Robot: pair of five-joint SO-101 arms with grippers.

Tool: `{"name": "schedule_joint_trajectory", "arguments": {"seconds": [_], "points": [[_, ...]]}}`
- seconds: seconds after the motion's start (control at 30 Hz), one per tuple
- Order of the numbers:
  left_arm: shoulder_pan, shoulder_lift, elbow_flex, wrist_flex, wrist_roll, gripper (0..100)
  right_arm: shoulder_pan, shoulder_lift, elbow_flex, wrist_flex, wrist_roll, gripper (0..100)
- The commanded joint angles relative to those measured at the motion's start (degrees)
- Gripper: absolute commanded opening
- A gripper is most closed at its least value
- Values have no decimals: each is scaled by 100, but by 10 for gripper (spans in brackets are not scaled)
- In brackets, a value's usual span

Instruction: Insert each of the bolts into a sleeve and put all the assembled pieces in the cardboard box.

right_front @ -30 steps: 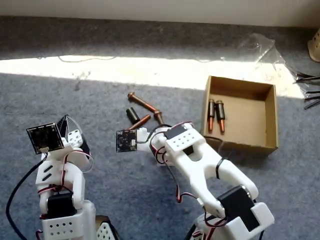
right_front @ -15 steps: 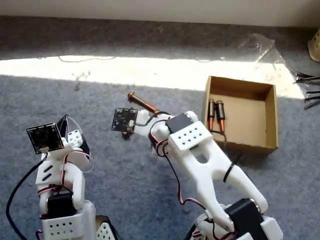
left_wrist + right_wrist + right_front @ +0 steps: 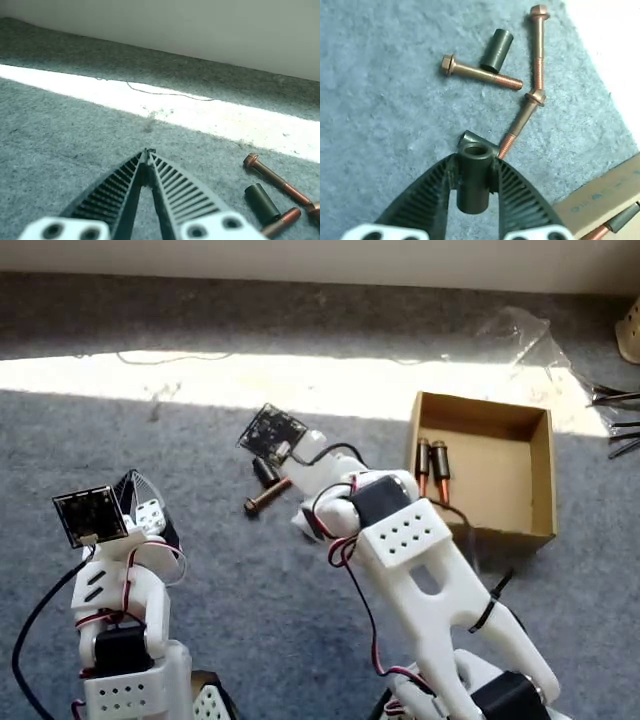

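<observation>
One sunlit strip (image 3: 250, 380) on grey carpet (image 3: 250, 590) (wall (image 3: 200, 35) behind); left pincer (image 3: 147, 154) clenched, right pincer (image 3: 473, 161) clasping sleeve (image 3: 472, 187)

Carpeted room, home or office unclear, grey carpet (image 3: 220, 600) underfoot, pale wall (image 3: 300, 255) behind, band of sunlight (image 3: 250, 380)

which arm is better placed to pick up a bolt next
Left: the left gripper is empty, with loose bolts lying nearby. The right gripper is shut on a sleeve.
</observation>
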Motion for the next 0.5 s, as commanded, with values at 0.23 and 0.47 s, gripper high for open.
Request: {"name": "schedule_joint_trajectory", "arguments": {"seconds": [0.23,0.47], "points": [[-4,-66,-40,-132,-35,14,1367,-646,-13,-479,-1723,5],[4,-66,-31,-132,-35,14,1420,-655,752,-488,-2022,5]]}}
